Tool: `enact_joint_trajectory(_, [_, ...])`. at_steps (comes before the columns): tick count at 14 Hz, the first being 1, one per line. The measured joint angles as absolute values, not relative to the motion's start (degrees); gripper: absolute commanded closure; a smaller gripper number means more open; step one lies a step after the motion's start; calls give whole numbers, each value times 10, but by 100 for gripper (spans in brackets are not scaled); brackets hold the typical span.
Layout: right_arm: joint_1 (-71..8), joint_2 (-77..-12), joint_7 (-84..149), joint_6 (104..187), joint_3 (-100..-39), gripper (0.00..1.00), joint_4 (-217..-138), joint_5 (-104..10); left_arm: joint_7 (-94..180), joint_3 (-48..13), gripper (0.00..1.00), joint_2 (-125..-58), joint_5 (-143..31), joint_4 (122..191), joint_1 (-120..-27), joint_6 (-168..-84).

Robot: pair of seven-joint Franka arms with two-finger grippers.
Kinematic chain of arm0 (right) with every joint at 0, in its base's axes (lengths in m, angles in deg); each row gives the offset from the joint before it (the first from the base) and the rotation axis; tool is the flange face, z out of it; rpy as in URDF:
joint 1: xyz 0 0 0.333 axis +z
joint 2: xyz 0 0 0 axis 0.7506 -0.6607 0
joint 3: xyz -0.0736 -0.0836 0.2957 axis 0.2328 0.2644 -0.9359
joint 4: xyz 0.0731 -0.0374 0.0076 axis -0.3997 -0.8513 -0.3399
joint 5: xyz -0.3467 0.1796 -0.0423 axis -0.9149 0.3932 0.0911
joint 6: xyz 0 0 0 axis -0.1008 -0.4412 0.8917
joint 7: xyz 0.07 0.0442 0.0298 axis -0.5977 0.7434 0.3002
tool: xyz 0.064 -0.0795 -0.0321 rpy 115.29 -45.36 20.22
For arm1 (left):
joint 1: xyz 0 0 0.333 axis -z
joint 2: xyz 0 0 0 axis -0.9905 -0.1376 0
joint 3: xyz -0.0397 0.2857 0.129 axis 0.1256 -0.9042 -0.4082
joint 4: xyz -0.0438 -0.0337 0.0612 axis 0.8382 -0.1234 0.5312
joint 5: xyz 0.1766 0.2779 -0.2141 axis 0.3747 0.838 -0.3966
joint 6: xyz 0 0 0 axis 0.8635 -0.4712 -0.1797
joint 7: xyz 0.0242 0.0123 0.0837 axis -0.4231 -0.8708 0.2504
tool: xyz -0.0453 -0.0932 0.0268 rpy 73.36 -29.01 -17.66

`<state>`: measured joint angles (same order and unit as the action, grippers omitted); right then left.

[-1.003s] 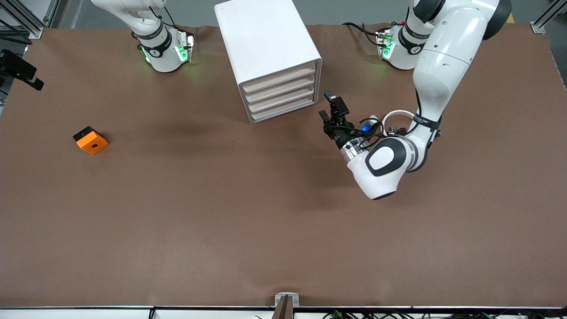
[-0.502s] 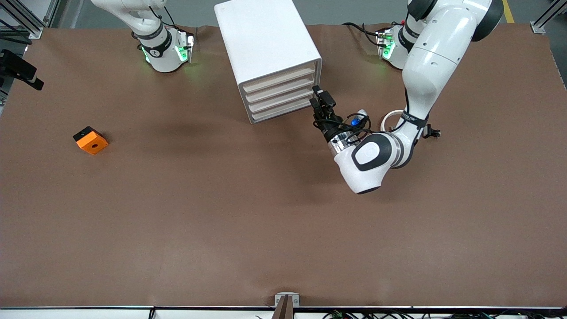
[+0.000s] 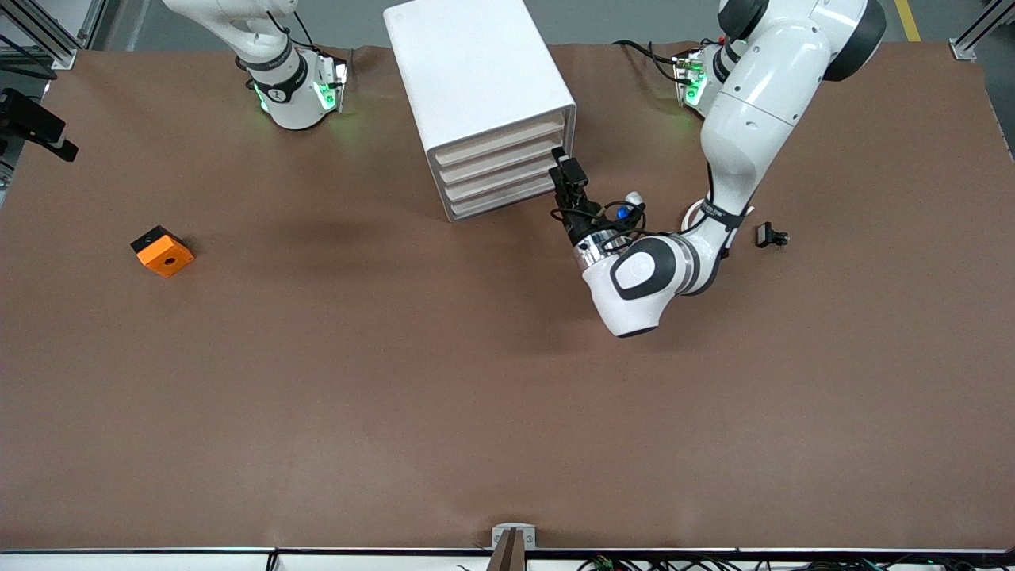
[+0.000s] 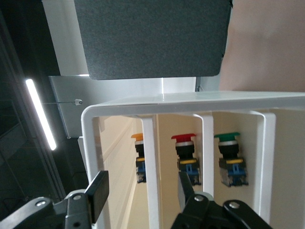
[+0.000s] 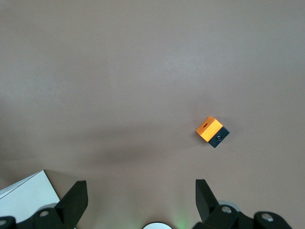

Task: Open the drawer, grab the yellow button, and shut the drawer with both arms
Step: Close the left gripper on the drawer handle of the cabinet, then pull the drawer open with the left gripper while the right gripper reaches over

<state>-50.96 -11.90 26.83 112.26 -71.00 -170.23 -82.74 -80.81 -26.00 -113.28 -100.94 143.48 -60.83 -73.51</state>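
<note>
A brown mat covers the wide table (image 3: 476,412) from edge to edge, matte and softly shadowed under even overhead light. Past the table's edge farthest from the front camera lies grey floor (image 3: 618,20) with a yellow line (image 3: 909,20). Aluminium frame posts (image 3: 971,36) stand at the corners there. A small metal bracket (image 3: 514,536) sits at the middle of the near edge. The left wrist view shows a dark grey panel (image 4: 152,38) and a bright strip light (image 4: 40,114).
</note>
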Motion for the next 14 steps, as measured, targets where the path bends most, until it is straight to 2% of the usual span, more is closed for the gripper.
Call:
enact_joint_trajectory(7, [-510,-119,268,1124,-709,0,-1691,-827,-836,-257,36,-1127,-1010,1473,-566,-727])
enact_joint_trajectory(11, [-510,-123,268,1124,-707,0,-1692,-828,-854,-255,43,-1104,-1010,1481,-558,-722])
enact_joint_trajectory(14, [-528,-139,269,1125,-705,0,-1694,-828,-860,-255,44,-1092,-1010,1497,-554,-723])
